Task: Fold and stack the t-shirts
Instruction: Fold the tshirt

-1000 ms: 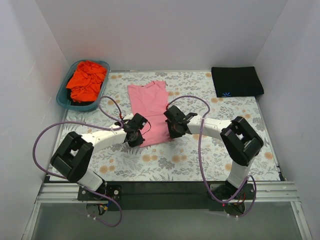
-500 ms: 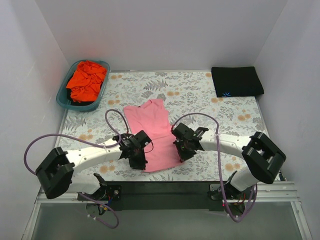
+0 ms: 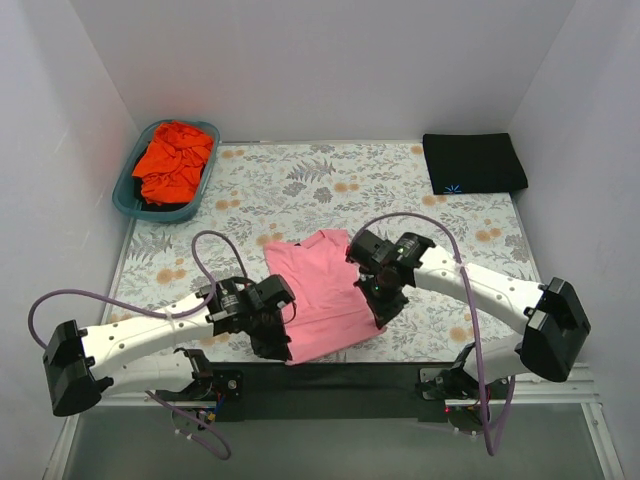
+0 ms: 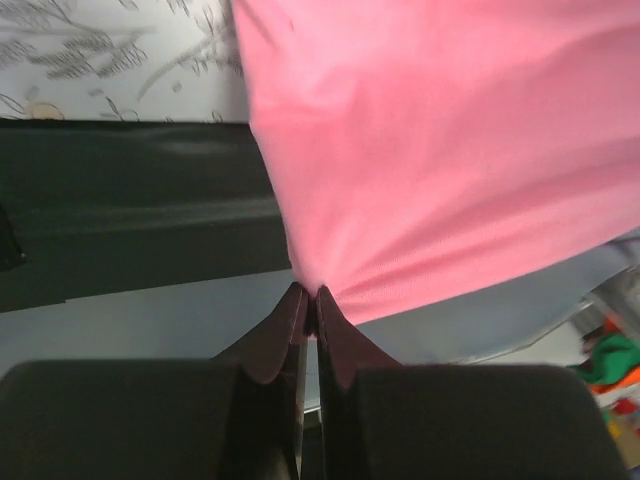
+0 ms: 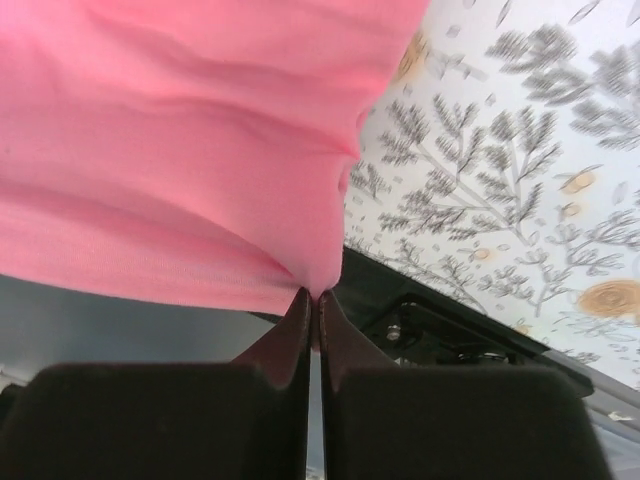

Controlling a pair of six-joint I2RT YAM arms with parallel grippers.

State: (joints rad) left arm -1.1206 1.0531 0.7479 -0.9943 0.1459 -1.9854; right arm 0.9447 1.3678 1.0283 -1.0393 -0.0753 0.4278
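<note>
Starting at far left, we are seeing the orange shirt sitting bunched in the teal basket at a back corner of the table. Nearer the front, the left gripper is pinching the pink shirt at its near-left corner, fingers pressed together on the cloth. The pink shirt is lying across the table's near middle, its front edge reaching over the dark rail. The right gripper is pinching the near-right corner likewise. At far right, the black shirt is lying folded.
</note>
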